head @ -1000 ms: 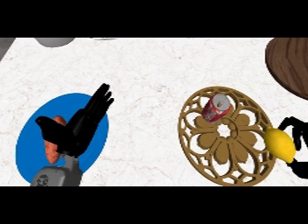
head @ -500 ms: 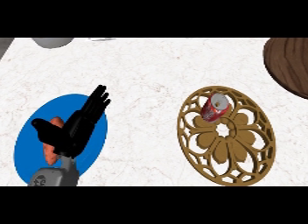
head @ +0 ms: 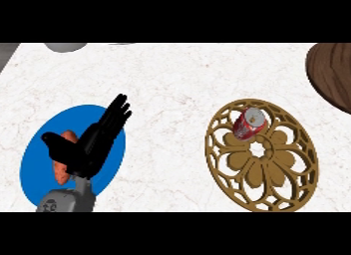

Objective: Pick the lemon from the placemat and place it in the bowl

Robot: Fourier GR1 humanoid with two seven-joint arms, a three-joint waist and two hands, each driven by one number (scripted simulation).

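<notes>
The left hand (head: 90, 144) rises from the lower left of the head view with fingers straight and thumb spread to the left, grasping nothing. It rests over a blue plate (head: 39, 179), hiding much of the plate's middle, and its grey forearm (head: 67, 199) comes in from the lower edge just below.

The right hand shows nowhere in the view, so its state cannot be told. The lemon cannot be seen either: it is not on the mat and not in the bowl (at least not in the part of the bowl that shows).

The mat (head: 261, 154) is a round, golden-brown openwork piece with a flower pattern, lying flat on the counter right of centre. On its upper part stands a red can (head: 249, 123), its silver end turned up toward the view. The bowl (head: 340, 74) is dark brown wood, cut off by the right edge at the upper right, well apart from the mat.

Beneath the left hand's thumb, an orange-red thing (head: 61, 169) lies on the plate, partly hidden by the hand. The counter (head: 171, 79) is white with faint veins. At the top left a grey round thing (head: 66, 46) is cut off by the view's edge.
</notes>
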